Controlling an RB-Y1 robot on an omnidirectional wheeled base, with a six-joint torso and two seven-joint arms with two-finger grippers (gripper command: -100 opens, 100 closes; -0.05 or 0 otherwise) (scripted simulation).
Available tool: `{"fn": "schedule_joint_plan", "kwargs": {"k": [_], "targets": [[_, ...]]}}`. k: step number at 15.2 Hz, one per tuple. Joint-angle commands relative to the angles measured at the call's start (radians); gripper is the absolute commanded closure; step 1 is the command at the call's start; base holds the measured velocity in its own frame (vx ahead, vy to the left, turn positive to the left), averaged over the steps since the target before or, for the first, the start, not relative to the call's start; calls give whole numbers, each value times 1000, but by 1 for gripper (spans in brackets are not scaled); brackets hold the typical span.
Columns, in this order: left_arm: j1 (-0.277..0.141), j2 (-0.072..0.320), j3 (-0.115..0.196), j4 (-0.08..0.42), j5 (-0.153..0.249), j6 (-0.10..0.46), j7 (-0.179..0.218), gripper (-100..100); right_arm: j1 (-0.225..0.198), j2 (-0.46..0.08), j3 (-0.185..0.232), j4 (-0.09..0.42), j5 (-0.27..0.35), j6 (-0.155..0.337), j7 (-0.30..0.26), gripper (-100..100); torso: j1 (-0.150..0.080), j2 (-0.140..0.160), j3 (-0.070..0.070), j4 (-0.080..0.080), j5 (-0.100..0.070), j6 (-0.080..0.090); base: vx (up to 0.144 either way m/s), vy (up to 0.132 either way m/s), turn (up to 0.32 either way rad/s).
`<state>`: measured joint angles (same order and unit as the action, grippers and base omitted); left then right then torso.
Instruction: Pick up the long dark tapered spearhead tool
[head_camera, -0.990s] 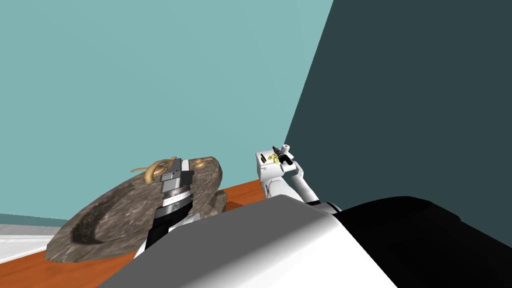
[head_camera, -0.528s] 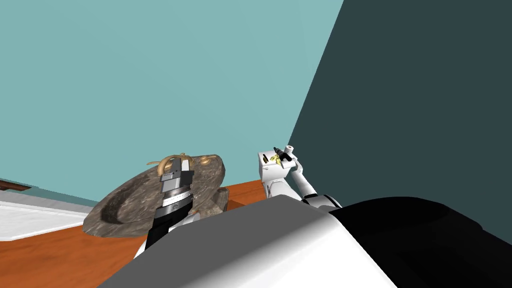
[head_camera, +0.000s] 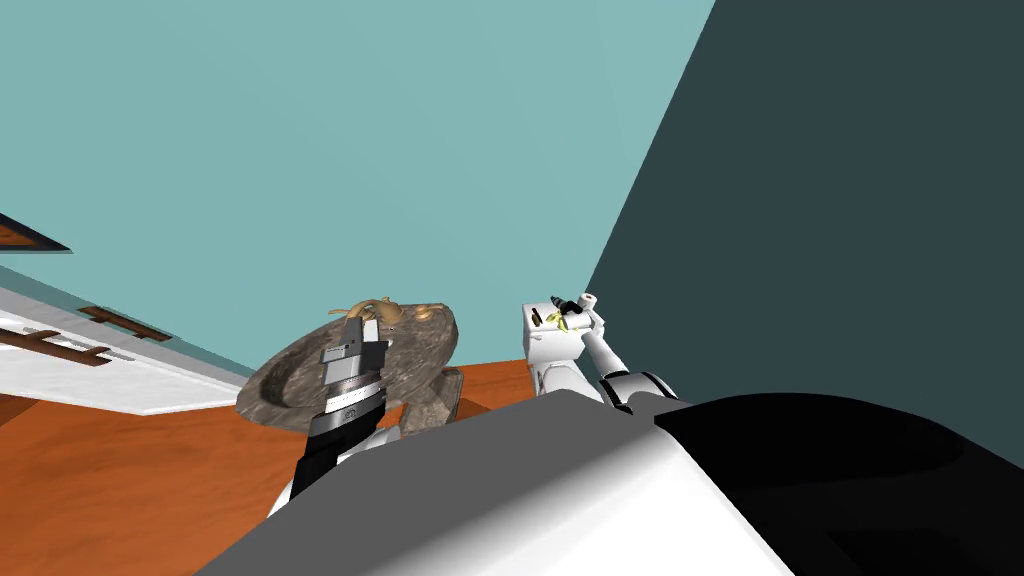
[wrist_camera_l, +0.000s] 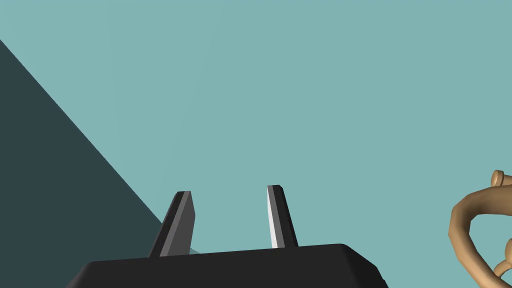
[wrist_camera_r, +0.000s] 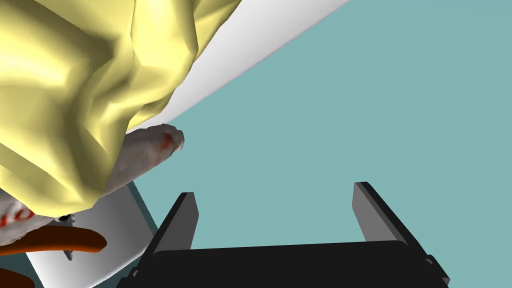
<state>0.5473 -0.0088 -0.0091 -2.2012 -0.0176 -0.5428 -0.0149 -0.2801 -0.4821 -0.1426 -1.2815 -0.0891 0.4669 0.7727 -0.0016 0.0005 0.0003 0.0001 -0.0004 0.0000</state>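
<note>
A white toilet tank (head_camera: 548, 345) stands in the corner. On its lid lie a crumpled yellow thing (head_camera: 550, 319) (wrist_camera_r: 75, 90) and a small slim dark thing (head_camera: 536, 317); I cannot tell whether this is the spearhead tool. My right gripper (head_camera: 560, 304) (wrist_camera_r: 272, 200) hovers at the lid's far side, just right of the yellow thing, open with only teal wall between its fingers. A grey object with red marks (wrist_camera_r: 155, 147) pokes out under the yellow thing. My left gripper (head_camera: 352, 338) (wrist_camera_l: 230, 215) is raised before the sink, fingers apart and holding nothing.
A mottled stone basin (head_camera: 300, 385) with a brass tap (head_camera: 378, 312) (wrist_camera_l: 467, 230) stands left of the tank. A paper roll (head_camera: 588, 299) sits on the lid's right end. A white unit with brown handles (head_camera: 90, 365) is far left, and a dark wall (head_camera: 850, 220) closes the right.
My head view has swung: the basin and tank slid right and the white unit with brown handles came into view at left. My left arm keeps its pose, but my right arm has moved.
</note>
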Motion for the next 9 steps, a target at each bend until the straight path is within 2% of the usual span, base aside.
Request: {"fn": "schedule_joint_plan", "kwargs": {"k": [1,2,4,5,7,8,9], "targets": [[0,0,0,0,0,0,0,0,-5,2,-2,32,4,13,8,-100,0,0,0,0,0,0,-13,-6,44],[0,0,0,0,0,0,0,0,-57,-16,-9,71,-1,58,54,-100,1,-1,0,0,0,0,-39,-26,184],[0,0,0,0,0,0,0,0,-58,-16,-9,109,-1,70,54,-100,0,0,0,0,0,-1,-48,-26,181],[0,0,0,0,0,0,0,0,-105,-34,-16,136,-6,110,97,-100,0,0,0,0,0,0,-57,-26,200],[0,0,0,0,0,0,0,0,-110,-34,-16,182,-6,127,100,-100,0,1,0,0,0,-1,-53,-19,174],[0,0,0,0,0,0,0,0,-110,-34,-16,185,-6,127,100,-100,0,0,0,0,0,0,-8,-3,26],[0,0,0,0,0,0,0,0,-158,-52,-22,224,-12,170,146,-100,1,-1,0,0,0,1,-23,-20,203]]}}
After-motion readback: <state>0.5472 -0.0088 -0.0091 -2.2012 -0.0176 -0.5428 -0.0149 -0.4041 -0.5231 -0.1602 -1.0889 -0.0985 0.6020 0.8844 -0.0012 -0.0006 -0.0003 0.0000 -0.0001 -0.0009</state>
